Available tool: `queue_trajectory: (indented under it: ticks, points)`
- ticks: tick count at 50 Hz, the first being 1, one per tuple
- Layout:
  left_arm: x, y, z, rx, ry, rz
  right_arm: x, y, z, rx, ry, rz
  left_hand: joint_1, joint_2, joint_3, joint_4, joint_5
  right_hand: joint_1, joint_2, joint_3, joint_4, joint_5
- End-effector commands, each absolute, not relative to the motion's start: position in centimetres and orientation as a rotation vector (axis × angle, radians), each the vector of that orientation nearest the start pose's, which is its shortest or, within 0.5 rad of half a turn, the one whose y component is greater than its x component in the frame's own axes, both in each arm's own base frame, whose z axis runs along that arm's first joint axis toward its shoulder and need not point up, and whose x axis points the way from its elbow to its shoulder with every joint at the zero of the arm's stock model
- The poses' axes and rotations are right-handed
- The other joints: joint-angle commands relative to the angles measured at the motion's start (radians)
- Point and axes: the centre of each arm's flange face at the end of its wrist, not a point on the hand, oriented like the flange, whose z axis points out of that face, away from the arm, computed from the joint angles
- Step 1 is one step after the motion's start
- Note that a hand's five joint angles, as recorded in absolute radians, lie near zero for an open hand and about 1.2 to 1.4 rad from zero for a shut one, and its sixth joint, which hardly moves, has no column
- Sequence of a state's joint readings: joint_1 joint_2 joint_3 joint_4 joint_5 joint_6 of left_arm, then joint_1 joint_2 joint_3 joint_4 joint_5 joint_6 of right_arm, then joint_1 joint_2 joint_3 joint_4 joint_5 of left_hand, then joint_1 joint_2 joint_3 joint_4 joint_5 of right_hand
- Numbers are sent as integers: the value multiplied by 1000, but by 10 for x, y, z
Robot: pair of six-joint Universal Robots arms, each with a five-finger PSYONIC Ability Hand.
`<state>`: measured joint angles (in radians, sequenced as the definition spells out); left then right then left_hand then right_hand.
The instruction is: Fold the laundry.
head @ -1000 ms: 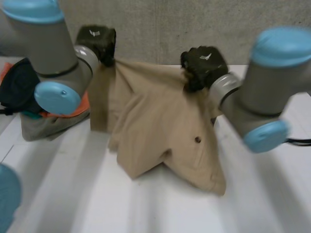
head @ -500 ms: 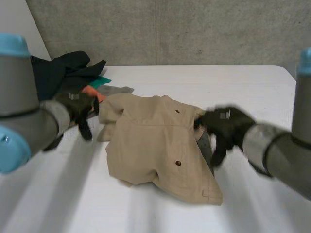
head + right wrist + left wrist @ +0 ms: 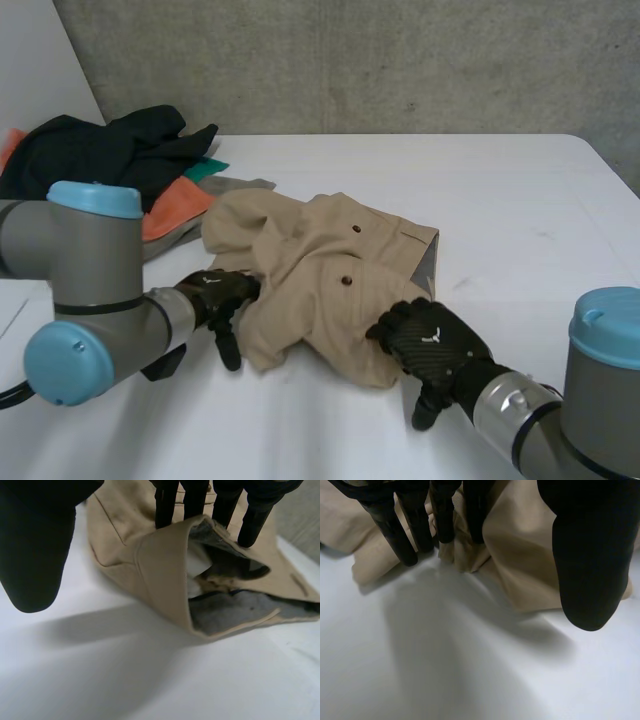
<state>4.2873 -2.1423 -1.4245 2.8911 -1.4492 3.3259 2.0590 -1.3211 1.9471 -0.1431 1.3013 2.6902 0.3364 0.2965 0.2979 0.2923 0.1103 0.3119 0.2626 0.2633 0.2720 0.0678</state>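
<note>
A tan garment with buttons [image 3: 320,270] lies crumpled in the middle of the white table [image 3: 520,200]. My left hand [image 3: 215,298] rests low at its near left edge, and in the left wrist view its straight fingers [image 3: 410,530] reach the rumpled tan cloth [image 3: 520,545] with the thumb held apart. It holds nothing. My right hand [image 3: 430,345] is at the near right edge. Its straight fingers [image 3: 167,502] hang over the garment's open end [image 3: 160,565], where grey lining [image 3: 230,615] shows. That hand is open too.
A pile of other laundry sits at the back left: a dark garment [image 3: 110,150], an orange piece [image 3: 175,208], a teal piece [image 3: 207,168] and a grey one [image 3: 240,185]. A concrete wall [image 3: 400,60] runs behind the table. Bare tabletop lies to the right and in front.
A second ago both hands held the tan garment up by its top. It has dropped onto the table, and both hands have let go, opened and come down to its near edge.
</note>
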Motion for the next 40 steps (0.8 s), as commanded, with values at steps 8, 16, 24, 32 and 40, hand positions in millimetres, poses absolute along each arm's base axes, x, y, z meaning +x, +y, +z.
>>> queue_trajectory:
  ticks: [8, 16, 24, 32, 40]
  points:
    - [-310, -272, 148, 959, 2721, -1543, 290, -214, 142, -1174, 2043, -1880, 691, 731, 729, 735, 743, 996, 1046, 1045, 1036, 1066]
    - [-295, -270, 248, 808, 2568, -1777, 287, -243, 219, -1035, 1949, -2140, 1060, 1100, 1098, 1104, 1111, 1084, 1134, 1133, 1124, 1154]
    - [-242, -212, 427, 766, 2219, -2277, 263, -240, 356, -1011, 1816, -2252, 1060, 1100, 1098, 1104, 1111, 1084, 1134, 1133, 1124, 1154]
    - [-209, -181, 508, 630, 2001, -2538, 236, -238, 452, -853, 1621, -2349, 1060, 1100, 1098, 1104, 1111, 1084, 1134, 1133, 1124, 1154]
    - [-225, -245, 485, 564, 2056, -2478, 254, -274, 428, -781, 1667, -2212, 1060, 1100, 1098, 1104, 1111, 1084, 1134, 1133, 1124, 1154]
